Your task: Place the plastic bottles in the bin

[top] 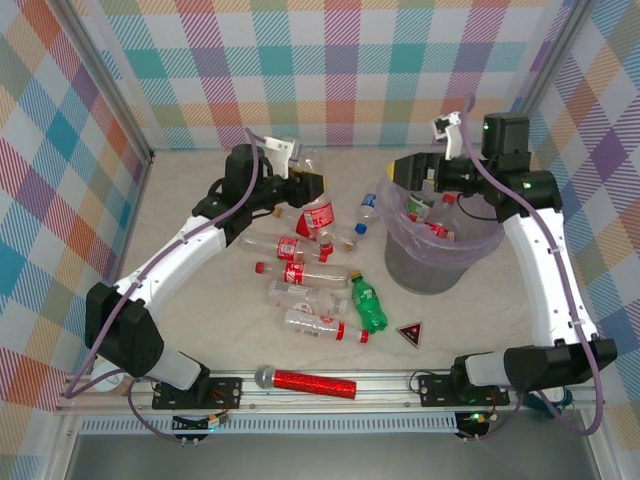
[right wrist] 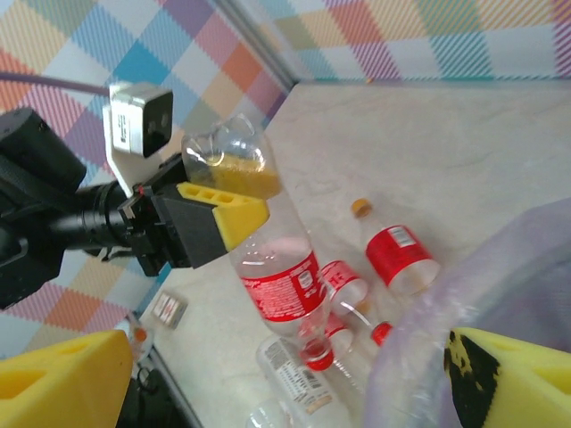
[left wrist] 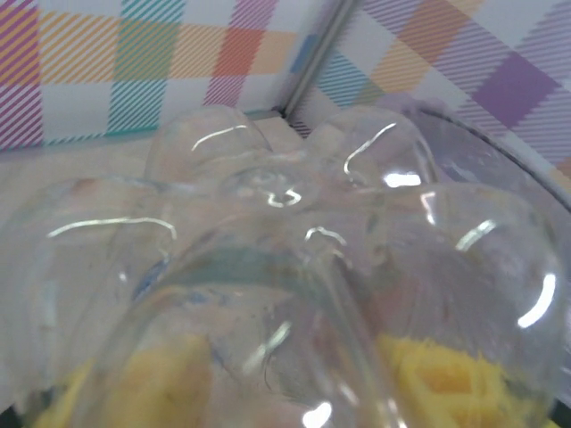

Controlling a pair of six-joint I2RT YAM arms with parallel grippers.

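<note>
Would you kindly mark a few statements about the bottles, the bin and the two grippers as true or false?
1. The left gripper is shut on a clear red-labelled bottle. True.
2. The green bottle is inside the bin. False: it lies on the table, left of the bin.
3. The right gripper hangs open above the bin. True.
4. The microphone stands upright in the bin. False: it lies flat on the table by the near edge.
</note>
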